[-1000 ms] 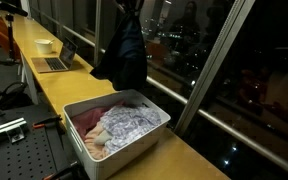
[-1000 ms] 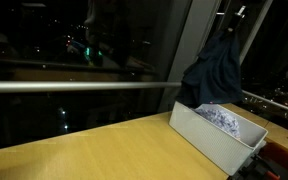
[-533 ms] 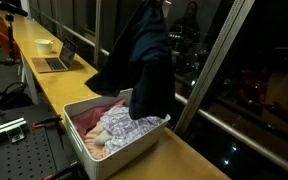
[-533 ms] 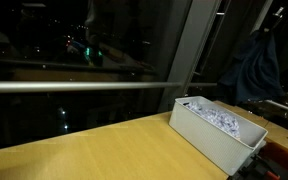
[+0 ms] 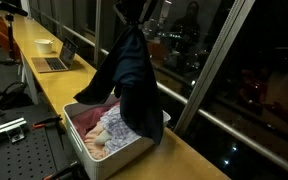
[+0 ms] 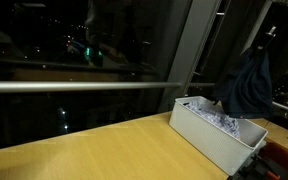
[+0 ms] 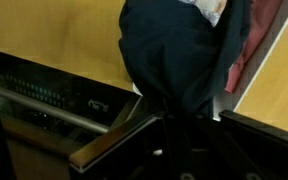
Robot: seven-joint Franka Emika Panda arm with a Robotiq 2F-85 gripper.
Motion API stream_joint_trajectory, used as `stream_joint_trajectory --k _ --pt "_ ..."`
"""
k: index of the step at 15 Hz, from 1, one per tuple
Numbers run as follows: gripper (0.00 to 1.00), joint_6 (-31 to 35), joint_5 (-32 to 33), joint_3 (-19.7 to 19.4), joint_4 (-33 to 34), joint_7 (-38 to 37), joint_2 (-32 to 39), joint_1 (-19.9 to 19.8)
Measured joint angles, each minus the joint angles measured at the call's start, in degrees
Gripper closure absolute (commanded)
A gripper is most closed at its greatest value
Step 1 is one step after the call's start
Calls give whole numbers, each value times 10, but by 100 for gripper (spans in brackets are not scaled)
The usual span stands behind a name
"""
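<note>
Hangs lower than half a second ago, still flared wide. Clamps claw (image 7: 184, 120) tight on bunched top of dark navy garment (image 5: 132, 75). Runs long axis 12-to-6 below claw, hem at 6 o'clock over white bin (image 5: 82, 150) of laundry (image 5: 104, 130) on counter (image 5: 189, 160).

The garment (image 5: 132, 75) is a plain dark navy, close to black in the dim light, and no print or stripe shows on it in either exterior view or in the wrist view. The bin (image 5: 79, 150) is white; of the cloths in it, the patterned cloth (image 5: 119, 128) carries a fine lavender-and-white print and the pink cloth (image 5: 84, 120) is plain, reading as dull red in the wrist view. The desk (image 5: 189, 158) is warm yellow wood with a grey laptop (image 5: 54, 62) and a white bowl (image 5: 45, 45) on it, and the window (image 5: 244, 70) is black, speckled with small lights.
</note>
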State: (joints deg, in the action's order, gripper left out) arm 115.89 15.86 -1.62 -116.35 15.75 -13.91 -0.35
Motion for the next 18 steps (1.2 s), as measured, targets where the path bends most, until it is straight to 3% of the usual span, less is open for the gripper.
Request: stream_joint_trajectory --k 5,11,12,14,18 --pt "98 0 2 26 -21 -13 -42 14" --pt "98 14 2 29 -61 -14 -50 20" --pt "68 18 2 28 -68 -14 -50 20" --pt "61 25 1 25 -79 -14 -49 19" --pt "32 28 1 17 -89 -14 -48 18"
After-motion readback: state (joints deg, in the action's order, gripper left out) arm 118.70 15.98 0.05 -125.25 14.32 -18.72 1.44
